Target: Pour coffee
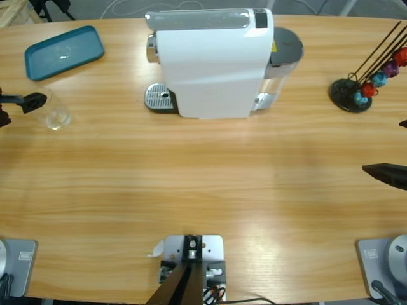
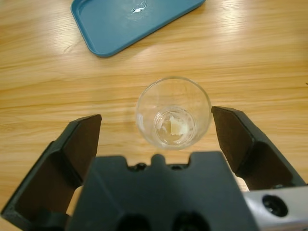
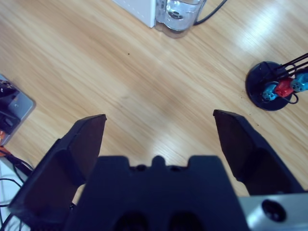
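**Left claw lined up on the glass, nothing gripped yet**

From the high view I have the glass (image 1: 56,113) standing at the far left of the table (image 1: 203,184), just near of the teal tray (image 1: 63,52). My left gripper (image 1: 32,101) comes in from the left edge and touches or nearly touches the glass's left side. The white coffee machine (image 1: 213,63) sits far and centre, its drip grate (image 1: 162,98) bare, which I judge is where the glass must go. The capsule stand (image 1: 359,89) is far right, out of the way. My right gripper (image 1: 388,173) shows only as a black tip at the right edge, well apart from everything.

In the left wrist view the left gripper (image 2: 156,125) is spread wide with the glass (image 2: 173,113) between its jaws, neither touching it. The glass looks practically empty; I see only a pale glint on its bottom and no coffee anywhere. The tray (image 2: 120,24) lies beyond.

In the right wrist view the right gripper (image 3: 159,127) is released too, hanging over bare wood, parked clear, I'd judge. The stand (image 3: 276,86) and the machine's water tank (image 3: 180,14) lie far of it.
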